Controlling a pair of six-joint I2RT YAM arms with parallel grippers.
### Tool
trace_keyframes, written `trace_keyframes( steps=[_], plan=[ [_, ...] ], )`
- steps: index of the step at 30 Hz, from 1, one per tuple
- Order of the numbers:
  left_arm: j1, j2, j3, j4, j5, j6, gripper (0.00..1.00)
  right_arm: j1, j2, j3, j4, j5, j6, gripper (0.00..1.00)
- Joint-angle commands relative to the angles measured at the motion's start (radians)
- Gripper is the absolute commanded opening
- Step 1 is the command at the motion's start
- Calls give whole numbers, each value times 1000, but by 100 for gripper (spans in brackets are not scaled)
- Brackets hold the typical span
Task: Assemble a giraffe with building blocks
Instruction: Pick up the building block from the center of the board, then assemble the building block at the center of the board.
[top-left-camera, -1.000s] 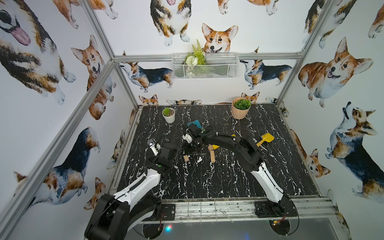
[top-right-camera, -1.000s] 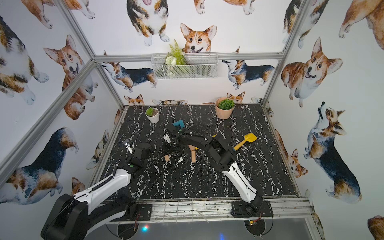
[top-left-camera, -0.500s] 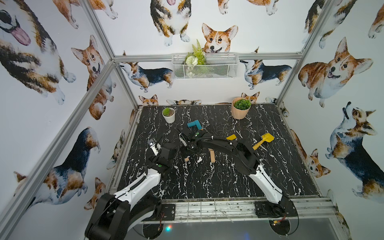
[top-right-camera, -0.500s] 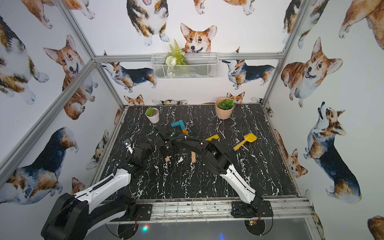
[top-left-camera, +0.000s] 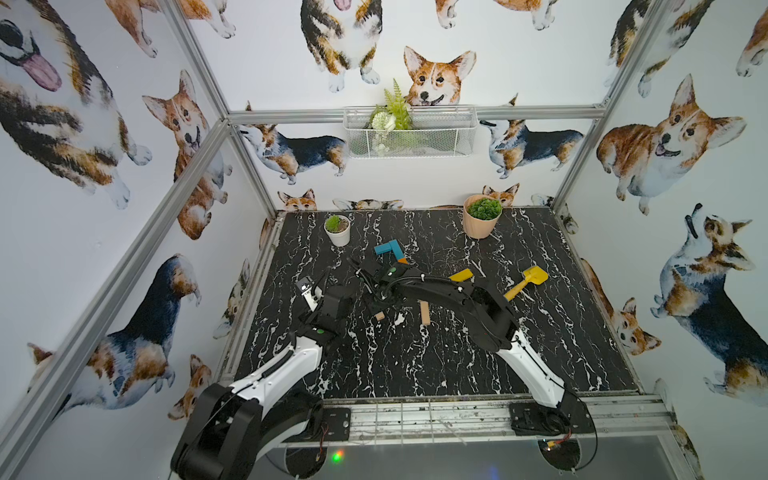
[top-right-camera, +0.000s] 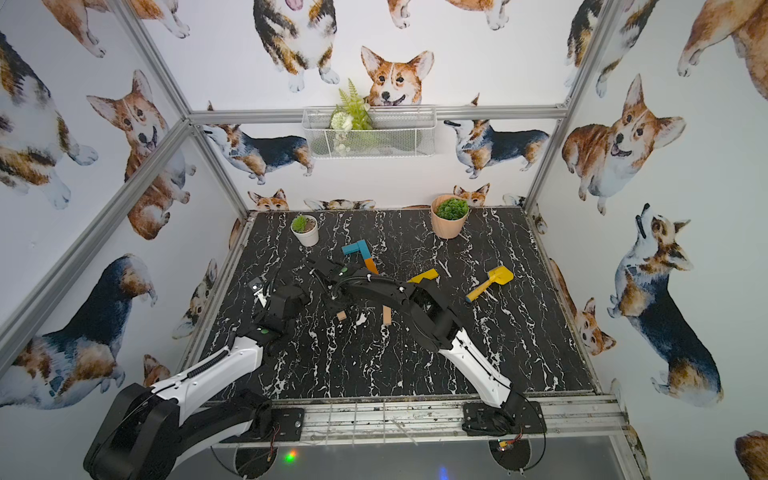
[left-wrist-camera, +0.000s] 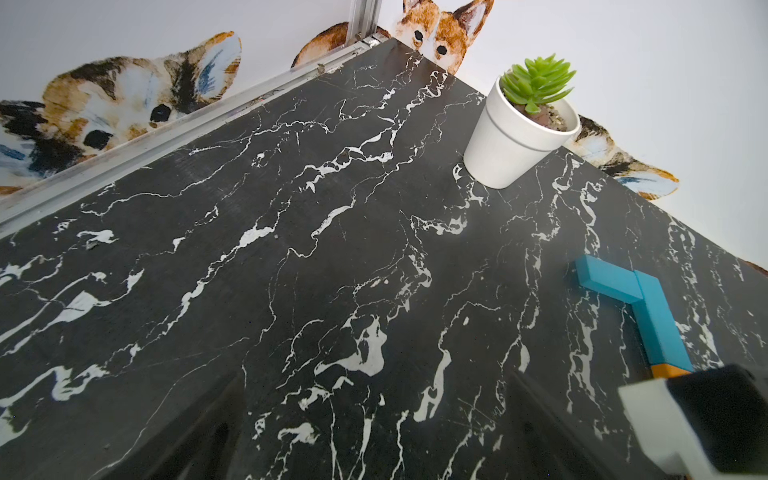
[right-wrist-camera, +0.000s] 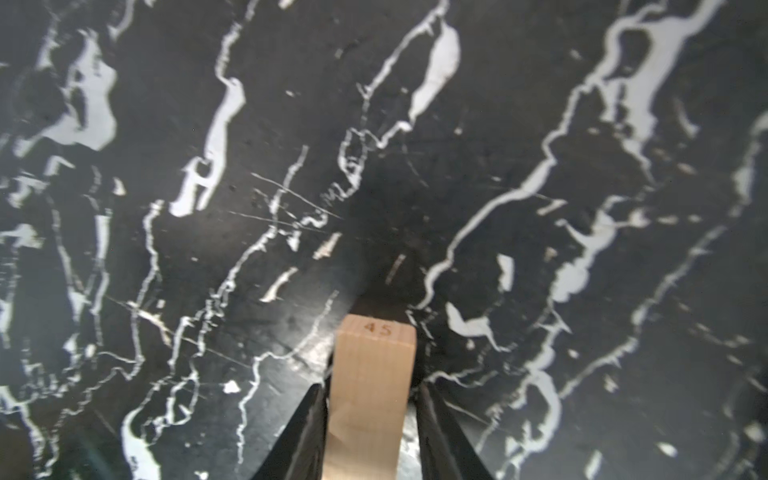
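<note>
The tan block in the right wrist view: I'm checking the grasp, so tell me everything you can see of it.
The tan block is a plain, pale wooden bar with fine grain and square edges, "45" stamped near its free end. It sits lengthwise between the right gripper's black fingers, end jutting past them over the table. Firm contact is unclear.

Marble table (top-left-camera: 415, 365) (blocks (top-left-camera: 388, 249), pots (top-left-camera: 337, 237), shovel (top-left-camera: 534, 275))

At frame centre, joined bars (top-left-camera: 390, 249) on table (top-left-camera: 415, 365); small pot (top-left-camera: 337, 236) upper left; larger pot (top-left-camera: 478, 224) upper right; shovel (top-left-camera: 528, 278) right; front-leg bar (top-left-camera: 424, 312) below, held bar (top-left-camera: 379, 316) left of it.
</note>
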Motion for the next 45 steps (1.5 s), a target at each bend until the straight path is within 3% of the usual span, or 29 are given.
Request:
trace_keyframes(
  steps=[1,7,11,14,18,24,28,33,45],
  plan=[
    [-1,3,5,25,-6,-1,100,-2,-10,-42,-152,77,-11,36],
    [-1,-4,4,28,-8,8,100,-18,-150,-202,-61,20,-20,12],
    [-1,-2,2,37,-7,18,100,-59,-298,-243,4,-74,-60,4],
    [-1,6,2,53,7,35,100,-119,-412,-290,-22,-76,-123,0],
    [-2,35,2,144,107,106,100,-308,-575,-534,-2,-90,-177,0],
    [-21,154,52,268,402,226,100,-581,-688,-812,78,-121,-105,0],
    [-33,252,94,281,495,223,100,-629,-685,-904,146,-128,-80,1],
    [-36,319,136,273,568,226,100,-628,-595,-872,156,-95,-102,1],
    [-39,321,144,257,558,235,100,-627,-497,-779,155,-53,-131,2]
  ],
)
